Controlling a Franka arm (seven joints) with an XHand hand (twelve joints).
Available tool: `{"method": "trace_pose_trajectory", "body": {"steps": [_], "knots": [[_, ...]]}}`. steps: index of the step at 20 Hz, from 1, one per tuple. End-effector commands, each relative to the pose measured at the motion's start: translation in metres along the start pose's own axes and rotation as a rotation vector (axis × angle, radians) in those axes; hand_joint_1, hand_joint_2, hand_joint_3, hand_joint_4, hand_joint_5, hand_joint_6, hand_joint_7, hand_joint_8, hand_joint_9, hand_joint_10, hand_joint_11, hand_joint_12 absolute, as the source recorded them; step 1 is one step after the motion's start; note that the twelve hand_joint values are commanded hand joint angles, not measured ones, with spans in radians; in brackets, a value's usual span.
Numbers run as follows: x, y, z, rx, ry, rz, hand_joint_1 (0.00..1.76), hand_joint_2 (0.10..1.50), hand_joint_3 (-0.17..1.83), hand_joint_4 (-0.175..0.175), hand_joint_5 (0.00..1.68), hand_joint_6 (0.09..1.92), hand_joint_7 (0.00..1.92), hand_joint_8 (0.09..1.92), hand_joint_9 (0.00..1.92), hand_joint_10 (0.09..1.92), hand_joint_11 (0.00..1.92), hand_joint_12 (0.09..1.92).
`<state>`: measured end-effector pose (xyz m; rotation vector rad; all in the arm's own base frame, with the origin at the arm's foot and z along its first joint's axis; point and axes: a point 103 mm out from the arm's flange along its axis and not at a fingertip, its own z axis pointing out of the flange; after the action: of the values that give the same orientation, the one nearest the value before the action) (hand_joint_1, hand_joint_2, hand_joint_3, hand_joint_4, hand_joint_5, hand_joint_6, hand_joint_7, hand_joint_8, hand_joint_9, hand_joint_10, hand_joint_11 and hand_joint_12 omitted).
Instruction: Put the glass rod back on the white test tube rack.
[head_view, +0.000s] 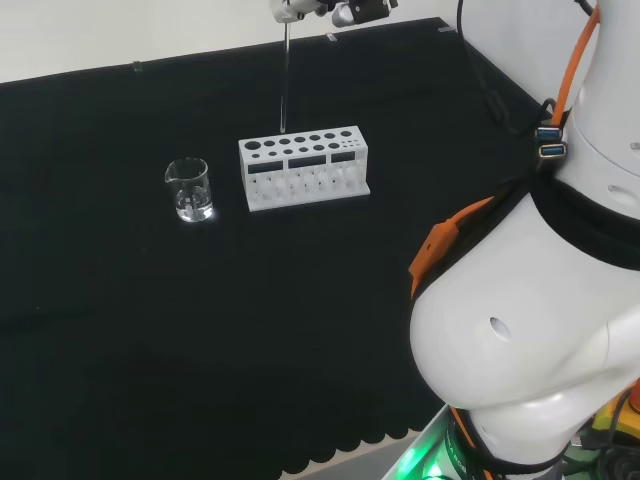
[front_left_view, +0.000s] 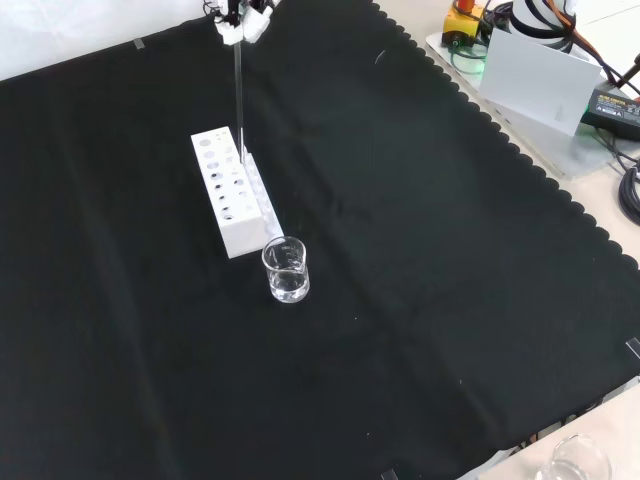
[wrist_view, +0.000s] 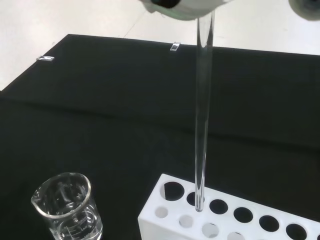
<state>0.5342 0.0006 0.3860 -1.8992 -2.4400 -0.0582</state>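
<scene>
Clear beaker (wrist_view: 67, 210) beside white holed rack (wrist_view: 235, 220); robot hand (wrist_view: 182, 7) grips slender upright glass rod (wrist_view: 202, 115).

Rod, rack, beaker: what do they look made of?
Rod: clear glass by the look; the cloth shows through it, with bright edges. Rack: matte white, probably plastic, opaque with no shine. Beaker: clear, glass or plastic, can't tell which; glints at the base.

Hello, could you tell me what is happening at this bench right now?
The robot's hand holds a glass rod upright over the white test tube rack. In the wrist view, the rod's lower tip sits at one of the rack's top holes near its end, so it is about to go in or just entering. A small glass beaker stands on the black cloth beside the rack.
</scene>
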Motion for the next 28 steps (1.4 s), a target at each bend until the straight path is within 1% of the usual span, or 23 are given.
{"method": "trace_pose_trajectory", "body": {"steps": [1, 10, 23, 28], "knots": [[-0.009, 0.004, 0.011, 0.011, -0.002, 0.010, 1.32, 1.02, -0.17, -0.122, 1.48, 0.09, 1.54, 0.21, 1.79, 0.28, 1.60, 0.61], [-0.020, 0.008, 0.025, 0.022, 0.005, 0.022, 1.32, 1.02, -0.17, -0.123, 1.48, 0.09, 1.54, 0.21, 1.79, 0.28, 1.60, 0.61], [-0.004, 0.019, 0.029, 0.028, 0.001, -0.006, 1.32, 1.02, -0.17, -0.123, 1.48, 0.09, 1.54, 0.21, 1.79, 0.28, 1.60, 0.61], [-0.008, 0.020, 0.030, 0.026, -0.002, -0.008, 1.32, 1.02, -0.17, -0.123, 1.48, 0.09, 1.54, 0.21, 1.79, 0.27, 1.60, 0.61]]}}
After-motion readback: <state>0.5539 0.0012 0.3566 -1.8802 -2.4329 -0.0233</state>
